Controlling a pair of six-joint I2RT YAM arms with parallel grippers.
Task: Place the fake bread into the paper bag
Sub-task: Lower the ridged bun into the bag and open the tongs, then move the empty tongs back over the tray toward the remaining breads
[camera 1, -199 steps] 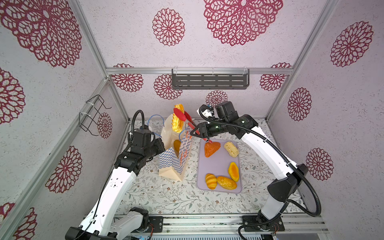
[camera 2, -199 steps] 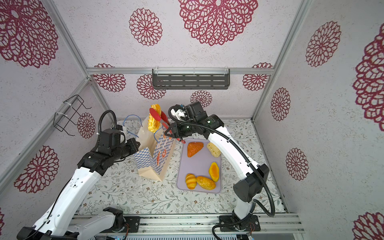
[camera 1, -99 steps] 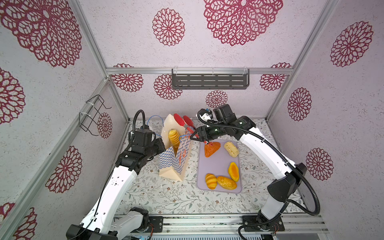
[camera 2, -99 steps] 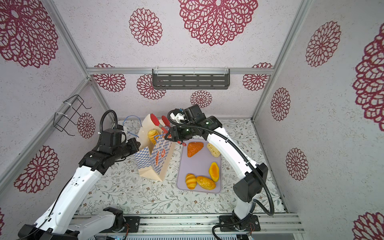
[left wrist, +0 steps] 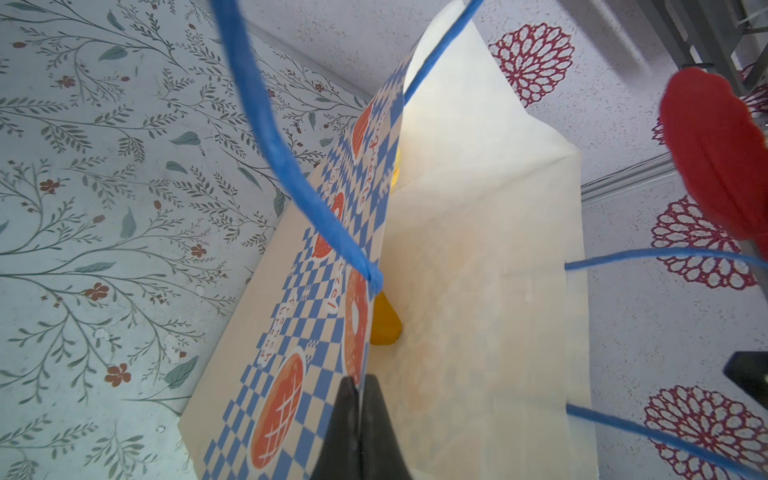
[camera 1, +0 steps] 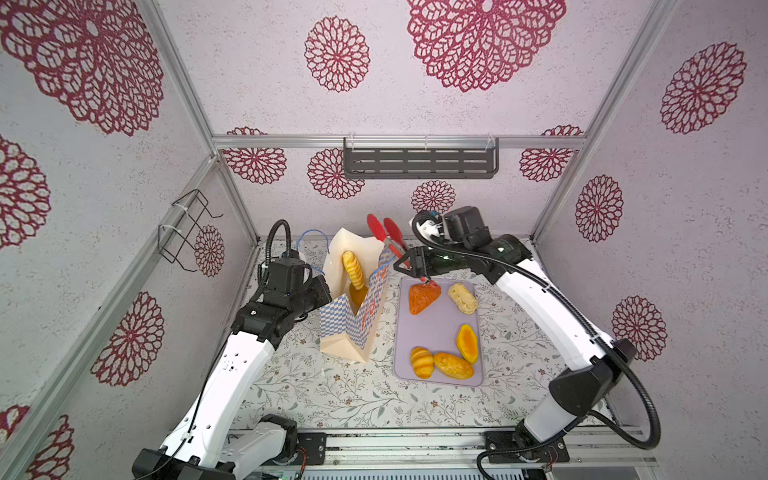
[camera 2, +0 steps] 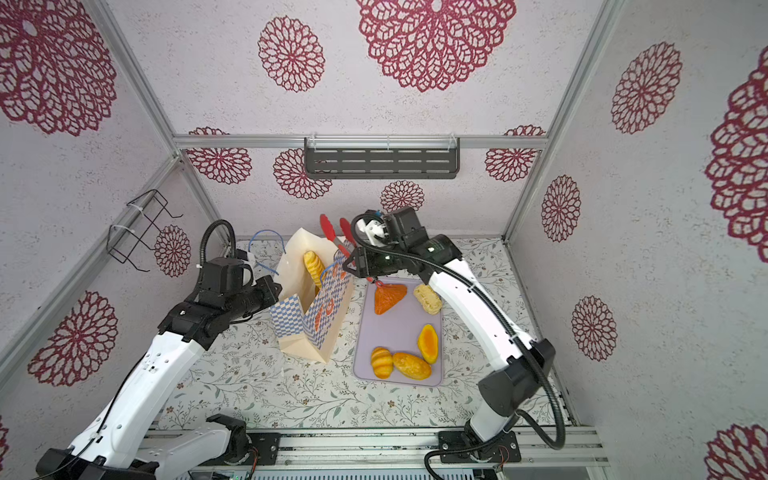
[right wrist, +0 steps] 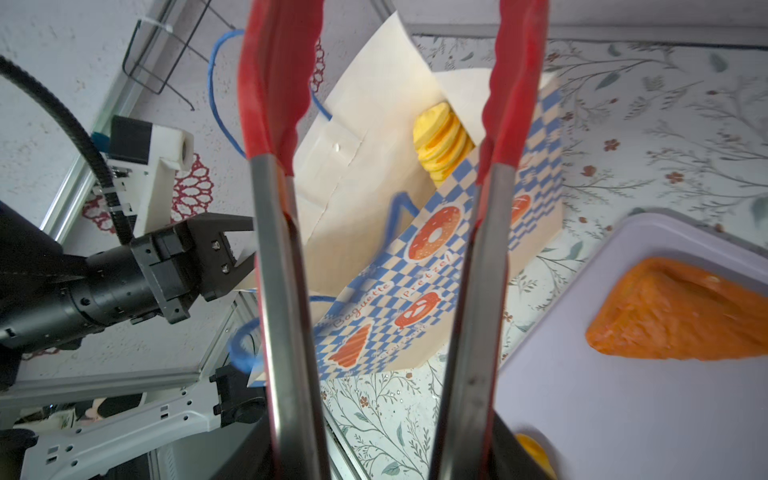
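Left hand (left wrist: 358,384) clamped on rim of paper bag (camera 1: 365,320), which stands at desk (camera 1: 332,390) centre, toward far edge. Ridged fake bread (camera 1: 353,268) upright inside. Right hand (camera 1: 409,268) grips red tongs (camera 1: 386,230), tips apart, empty. Five loaves (camera 1: 453,365) on lilac tray (camera 1: 432,328).

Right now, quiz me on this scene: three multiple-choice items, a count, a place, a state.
1. Loaves on the lilac tray? A three; B seven; C five.
2. Where is the ridged yellow loaf? A standing in the paper bag; B on the tray; C under the bag.
3. The left pincer is? A open, off the bag; B shut on the bag's rim; C shut on a loaf.
Key: 1 C, five lie there in both top views; 2 A, it shows inside the bag's open mouth; 3 B, the left wrist view shows it pinching the rim.
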